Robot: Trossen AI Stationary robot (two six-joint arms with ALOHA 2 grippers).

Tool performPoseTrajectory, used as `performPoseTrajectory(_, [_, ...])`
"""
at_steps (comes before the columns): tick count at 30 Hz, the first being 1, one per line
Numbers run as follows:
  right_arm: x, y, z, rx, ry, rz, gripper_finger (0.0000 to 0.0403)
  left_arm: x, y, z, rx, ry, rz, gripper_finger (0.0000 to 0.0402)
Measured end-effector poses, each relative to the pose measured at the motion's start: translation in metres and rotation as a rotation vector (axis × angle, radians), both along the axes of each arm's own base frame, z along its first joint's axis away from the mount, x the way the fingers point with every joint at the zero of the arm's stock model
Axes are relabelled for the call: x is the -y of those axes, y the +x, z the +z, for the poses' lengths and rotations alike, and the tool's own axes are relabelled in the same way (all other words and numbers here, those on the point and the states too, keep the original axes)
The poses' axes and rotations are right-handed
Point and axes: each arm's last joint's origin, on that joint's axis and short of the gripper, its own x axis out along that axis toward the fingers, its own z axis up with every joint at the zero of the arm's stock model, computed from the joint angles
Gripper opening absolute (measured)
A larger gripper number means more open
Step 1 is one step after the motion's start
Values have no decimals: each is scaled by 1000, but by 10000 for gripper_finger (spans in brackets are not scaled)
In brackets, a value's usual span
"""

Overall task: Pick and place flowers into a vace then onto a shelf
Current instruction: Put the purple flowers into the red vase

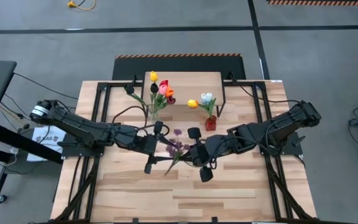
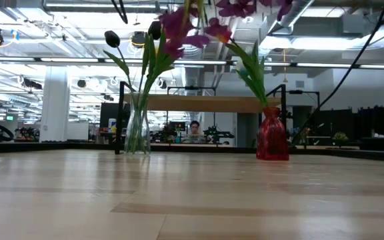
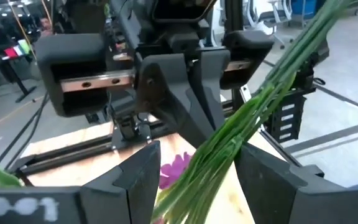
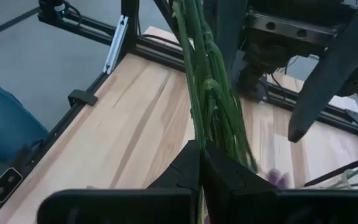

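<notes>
A sprig of purple blossoms (image 1: pixel 176 147) on a bundle of green stems (image 4: pixel 211 93) is held up between my two grippers over the middle of the table. Its blossoms show high above the tabletop in the low view (image 2: pixel 176 28). My right gripper (image 4: pixel 201 163) is shut on the stems. My left gripper (image 3: pixel 197 180) is open, with one finger on either side of the stems (image 3: pixel 222 149). A clear vase (image 1: pixel 156 111) with several tulips and a red vase (image 1: pixel 211 123) with a yellow and a white tulip stand before the shelf (image 1: pixel 185 79). My right gripper pinches the bundle of green stems (image 4: pixel 205 138) between its two fingers, several stems together. The fingers come slanting down from the table's right side. The stems run on ahead of the fingers toward my left gripper. The sprig is lifted clear of the table.
The shelf's light-wood board on black legs stands at the table's far edge, behind both vases. Black frame rails (image 1: pixel 92 134) run along the table's left and right sides. The near half of the wood tabletop (image 1: pixel 179 199) lies bare.
</notes>
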Motion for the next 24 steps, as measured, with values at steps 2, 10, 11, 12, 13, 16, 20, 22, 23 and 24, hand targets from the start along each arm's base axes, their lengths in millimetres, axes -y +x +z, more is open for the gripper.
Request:
performPoseTrajectory(2, [1, 1, 0, 5, -1, 1, 0, 0, 0, 1, 10, 2, -14, 193])
performPoseTrajectory(10, [2, 1, 1, 10, -16, 8, 0, 2, 0, 1, 8, -1, -62, 157])
performPoseTrajectory(11, [2, 1, 1, 10, -15, 8, 0, 2, 0, 1, 8, -1, -62, 145])
performPoseTrajectory(12, [2, 1, 1, 13, -14, 8, 0, 2, 0, 1, 8, -1, -62, 131])
performPoseTrajectory(13, [2, 1, 1, 17, -13, 8, 0, 2, 0, 1, 8, 0, -63, 115])
performPoseTrajectory(16, [2, 2, 2, 30, -11, 9, 1, 2, 0, 0, 5, 1, -67, 56])
performPoseTrajectory(20, [1, 2, 3, 33, -13, 13, 8, 3, -1, 0, 3, 3, -92, 9])
performPoseTrajectory(22, [1, 2, 2, 31, -14, 14, 12, 3, -1, 0, 5, 17, -91, 5])
performPoseTrajectory(23, [1, 2, 2, 30, -14, 14, 15, 3, -1, 0, 4, 19, -92, 3])
performPoseTrajectory(24, [1, 2, 2, 30, -14, 13, 18, 3, -1, 0, 4, 19, -92, 3])
